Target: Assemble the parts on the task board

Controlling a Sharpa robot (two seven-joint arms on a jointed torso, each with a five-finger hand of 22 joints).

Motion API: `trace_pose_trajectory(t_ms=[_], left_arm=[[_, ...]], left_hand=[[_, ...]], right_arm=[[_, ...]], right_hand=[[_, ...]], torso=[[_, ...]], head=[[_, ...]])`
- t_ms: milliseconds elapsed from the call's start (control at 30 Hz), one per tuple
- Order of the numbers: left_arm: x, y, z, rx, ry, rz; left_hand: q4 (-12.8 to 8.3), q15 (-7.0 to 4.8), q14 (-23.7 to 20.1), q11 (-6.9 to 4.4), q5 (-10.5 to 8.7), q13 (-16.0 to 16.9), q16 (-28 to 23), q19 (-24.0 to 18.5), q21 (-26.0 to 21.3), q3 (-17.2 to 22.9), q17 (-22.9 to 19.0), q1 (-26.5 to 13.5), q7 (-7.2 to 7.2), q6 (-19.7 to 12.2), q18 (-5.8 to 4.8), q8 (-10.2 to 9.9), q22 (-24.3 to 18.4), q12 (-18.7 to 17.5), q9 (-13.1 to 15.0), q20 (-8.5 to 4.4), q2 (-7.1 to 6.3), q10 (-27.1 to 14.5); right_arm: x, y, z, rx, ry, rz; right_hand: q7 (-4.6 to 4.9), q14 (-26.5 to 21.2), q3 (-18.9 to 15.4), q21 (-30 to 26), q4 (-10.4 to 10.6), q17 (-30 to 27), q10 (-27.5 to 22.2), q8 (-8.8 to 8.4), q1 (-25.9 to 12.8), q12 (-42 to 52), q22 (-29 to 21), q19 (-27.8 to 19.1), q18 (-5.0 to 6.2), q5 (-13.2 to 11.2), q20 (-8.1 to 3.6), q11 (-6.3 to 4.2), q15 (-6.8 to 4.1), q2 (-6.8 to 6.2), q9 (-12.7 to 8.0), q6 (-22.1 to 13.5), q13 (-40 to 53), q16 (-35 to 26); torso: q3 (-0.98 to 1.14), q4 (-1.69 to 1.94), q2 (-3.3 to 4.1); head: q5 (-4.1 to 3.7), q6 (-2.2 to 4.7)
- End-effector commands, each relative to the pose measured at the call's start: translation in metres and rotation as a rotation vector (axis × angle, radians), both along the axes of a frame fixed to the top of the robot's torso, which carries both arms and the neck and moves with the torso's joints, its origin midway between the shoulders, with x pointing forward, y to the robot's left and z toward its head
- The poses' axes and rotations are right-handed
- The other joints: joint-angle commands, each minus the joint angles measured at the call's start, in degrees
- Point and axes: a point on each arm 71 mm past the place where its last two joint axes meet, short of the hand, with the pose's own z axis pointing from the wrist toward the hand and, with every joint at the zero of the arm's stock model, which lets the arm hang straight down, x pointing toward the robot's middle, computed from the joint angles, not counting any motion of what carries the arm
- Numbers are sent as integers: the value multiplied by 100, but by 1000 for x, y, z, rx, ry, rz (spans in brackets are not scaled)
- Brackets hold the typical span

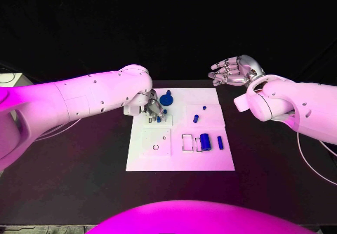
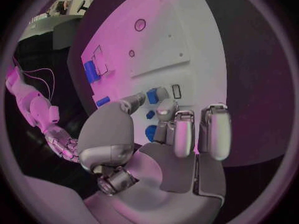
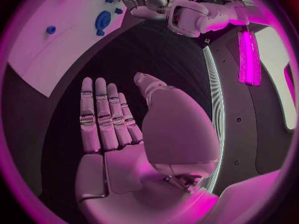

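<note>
The white task board (image 1: 140, 163) lies mid-table. My left hand (image 1: 146, 106) hovers over its far left corner, thumb and a finger pinching a small blue part (image 2: 152, 95) above the board (image 2: 168, 40). Two more small blue pieces (image 2: 150, 115) sit under the fingers. A round blue part (image 1: 166, 100) lies just beside that hand. Small blue pieces (image 1: 196, 118) lie mid-board, while a blue cylinder (image 1: 205, 141) and a slim blue bar (image 1: 219, 142) rest by the outlined slots. My right hand (image 1: 235, 70) is raised beyond the board's far right corner, fingers (image 3: 99, 114) straight and holding nothing.
Black tabletop (image 1: 70, 175) surrounds the board on all sides. My right forearm (image 1: 295, 105) hangs over the table's right side. The board's near left part carries a raised plate with small holes (image 1: 156, 145).
</note>
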Motion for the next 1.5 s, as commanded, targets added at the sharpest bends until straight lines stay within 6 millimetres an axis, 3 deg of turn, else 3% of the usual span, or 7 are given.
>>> trace_pose_trajectory(t_ms=[33, 333, 533, 767, 900, 1133, 1500], left_arm=[[-2, -1, 3, -12, -13, 1], [-2, -9, 33, -148, -88, 27], [-1, -5, 60, -241, -139, 49], [14, 28, 87, -237, -224, 104], [25, 45, 91, -227, -256, 145], [40, 58, 84, -198, -275, 184], [51, 56, 58, -146, -216, 183]], left_hand=[[52, -28, 597, 9, -22, -8, 19, 269, -19, -103, 1509, 21, 25, 7, -80, -30, 797, 6, 10, -42, -52, -34], [301, 34, 597, 86, 6, -264, 19, 144, -214, -510, 1509, 379, 114, -228, -22, -178, 564, -193, -47, 3, -28, -293], [325, 78, 597, 137, 32, -470, 19, 34, -389, -610, 1509, 690, 170, -310, 28, -263, 360, -349, -118, 47, 59, -499], [312, 208, 534, 285, 47, -868, -116, -129, -665, -567, 1403, 1332, 341, -581, 100, -647, 57, -634, -495, 173, 180, -900], [333, 265, 540, 355, 47, -859, -102, -110, -652, -547, 1412, 1444, 428, -691, 94, -894, 80, -587, -785, 223, 220, -880], [349, 275, 574, 364, 45, -770, -31, -52, -568, -552, 1469, 1428, 437, -651, 70, -939, 181, -493, -889, 240, 269, -787], [364, 255, 597, 333, 28, -652, 19, 55, -404, -706, 1509, 1091, 392, -442, 27, -961, 374, -350, -1117, 243, 333, -625]], right_arm=[[0, 2, 0, -4, -8, 21], [2, -1, 0, -7, -11, 13], [3, -3, -2, -9, -9, 8], [3, -6, -4, -11, -6, 2], [3, -7, -4, -11, -6, 1], [2, -7, -4, -10, -7, 1], [-1, -8, -3, -6, -12, 4]], right_hand=[[179, -1, -1, 16, -19, -5, -52, -12, -65, 24, -8, -22, 38, 29, 8, -5, 18, 7, -8, -49, -7, -40], [179, -3, -2, 15, -19, -6, -53, -12, -68, 25, -10, -23, 38, 29, 9, -5, 19, 6, -8, -49, -7, -42], [180, -6, -1, 14, -19, -8, -54, -12, -71, 27, -13, -25, 38, 29, 9, -4, 20, 6, -9, -50, -8, -43], [180, -6, -1, 14, -19, -8, -54, -12, -71, 27, -13, -25, 38, 29, 9, -4, 20, 6, -9, -50, -8, -43], [179, -6, 2, 15, -21, -10, -53, -11, -71, 30, -17, -25, 38, 30, 10, -5, 20, 9, -9, -49, -7, -45], [179, -6, 2, 15, -21, -10, -53, -11, -71, 30, -17, -25, 38, 30, 10, -5, 20, 9, -9, -49, -7, -45], [179, -5, 8, 15, -26, -11, -53, -10, -68, 32, -21, -25, 39, 33, 10, -6, 19, 12, -10, -48, -7, -45]], torso=[[-4, -2, 6], [0, 11, -4], [3, 9, -9], [11, 6, 0], [1, -1, 16], [-25, -12, 50], [-61, -46, 140]], head=[[-3, 1], [-8, 11], [8, 92], [27, 238], [60, 313], [101, 381], [180, 474]])
